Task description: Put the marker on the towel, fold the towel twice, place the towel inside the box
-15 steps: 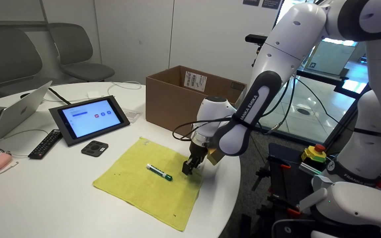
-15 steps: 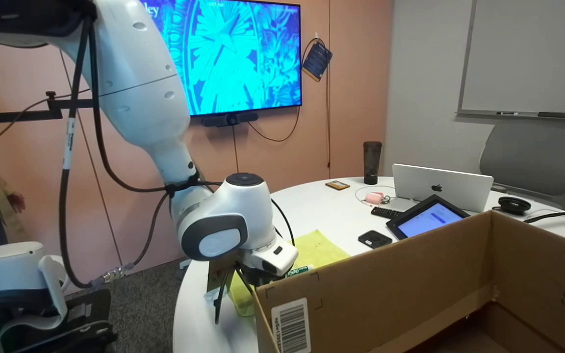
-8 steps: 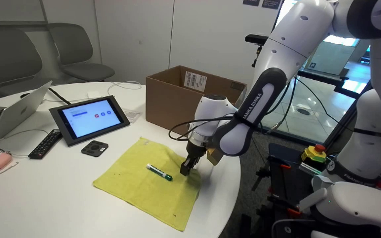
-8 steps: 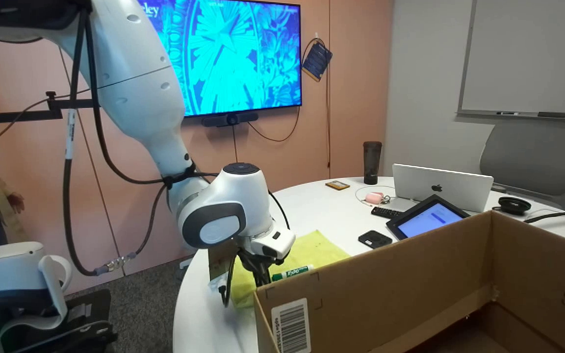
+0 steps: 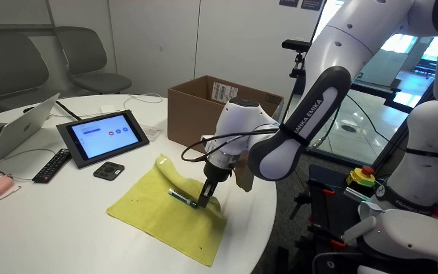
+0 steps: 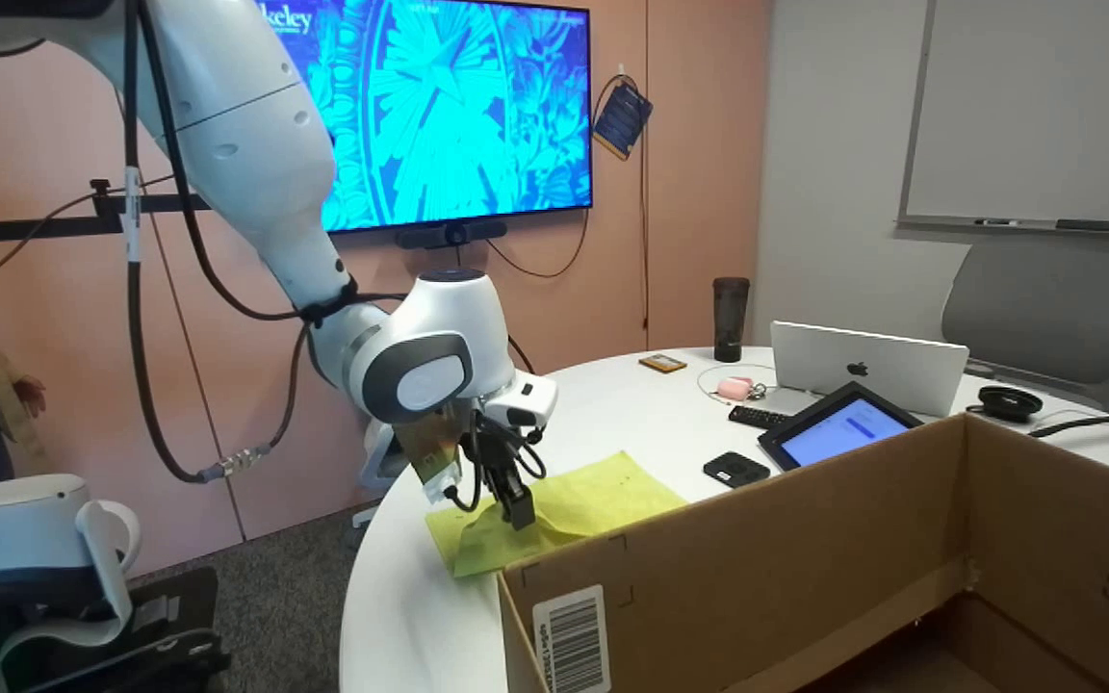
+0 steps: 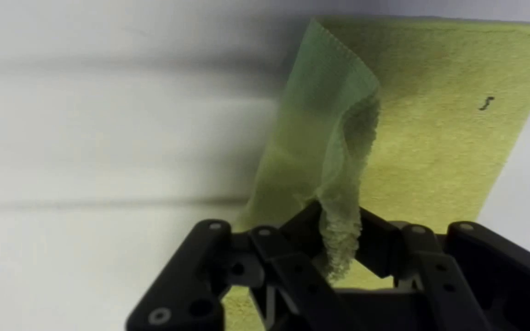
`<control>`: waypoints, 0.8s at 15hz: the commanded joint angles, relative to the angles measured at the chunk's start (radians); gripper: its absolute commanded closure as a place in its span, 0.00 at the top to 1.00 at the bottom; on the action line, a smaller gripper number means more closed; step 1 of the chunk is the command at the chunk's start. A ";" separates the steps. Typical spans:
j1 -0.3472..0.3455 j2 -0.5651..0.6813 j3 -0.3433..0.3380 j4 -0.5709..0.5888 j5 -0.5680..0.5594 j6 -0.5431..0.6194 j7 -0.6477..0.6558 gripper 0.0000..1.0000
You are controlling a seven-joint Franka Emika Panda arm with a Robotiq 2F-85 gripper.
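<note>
Marker [image 5: 182, 198] on towel [image 5: 154, 219]: done. Gripper [image 5: 203, 201] pinches towel's raised edge, right in exterior view; first fold apparently under way. Pending: second fold, placement in far box [image 5: 192, 121].

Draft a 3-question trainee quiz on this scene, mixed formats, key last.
1. True or false: the marker lies on the towel.
2. Choose one. In the wrist view, the gripper pinches: A) the marker; B) the towel; C) a remote.
3. Fill in: in an exterior view, the lit tablet appears between the laptop and the brown (blank).

Key: 1. True. 2. B. 3. Box.
</note>
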 commanded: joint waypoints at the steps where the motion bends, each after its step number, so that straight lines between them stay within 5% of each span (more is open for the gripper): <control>1: 0.075 0.047 0.004 0.124 -0.060 -0.064 -0.016 0.04; 11: 0.236 0.308 0.017 0.496 -0.196 -0.301 -0.056 0.04; 12: 0.236 0.319 0.019 0.513 -0.209 -0.327 -0.069 0.17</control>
